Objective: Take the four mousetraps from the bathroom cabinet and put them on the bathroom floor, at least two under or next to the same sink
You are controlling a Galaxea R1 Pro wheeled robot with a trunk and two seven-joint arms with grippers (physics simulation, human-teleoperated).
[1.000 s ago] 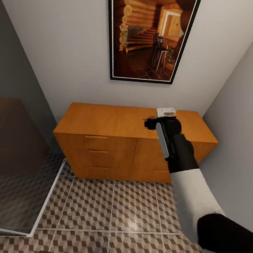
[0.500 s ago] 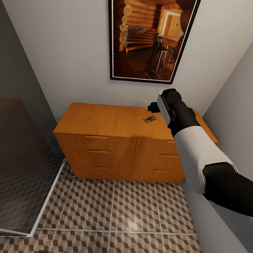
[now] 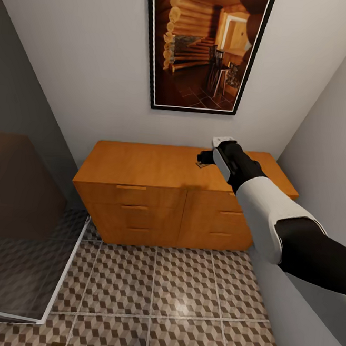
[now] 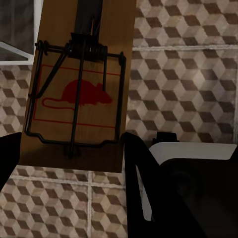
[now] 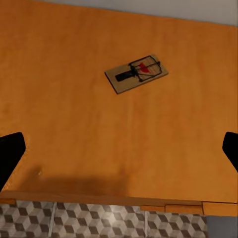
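One mousetrap (image 5: 136, 73), a tan board with dark wire and a red mark, lies flat on the orange-brown cabinet (image 3: 142, 165) top. My right gripper (image 5: 120, 151) hovers just above it, open wide. In the head view that gripper (image 3: 205, 157) half covers the mousetrap (image 3: 199, 165). Another mousetrap (image 4: 79, 99) lies level between the dark fingers (image 4: 144, 183) of my left gripper (image 4: 74, 153), which is shut on it above the cube-patterned bathroom floor (image 4: 188, 89). The bathroom sink is out of view.
A large framed picture (image 3: 206, 44) hangs on the wall over the cabinet. A glass panel (image 3: 24, 233) with a white frame stands at the left. A grey wall (image 3: 333, 156) closes the right side. Patterned floor (image 3: 172, 294) lies in front of the cabinet drawers.
My right arm rose from the cabinet top, uncovering the mousetrap there, then sank back towards it. The camera and the trap have not moved.
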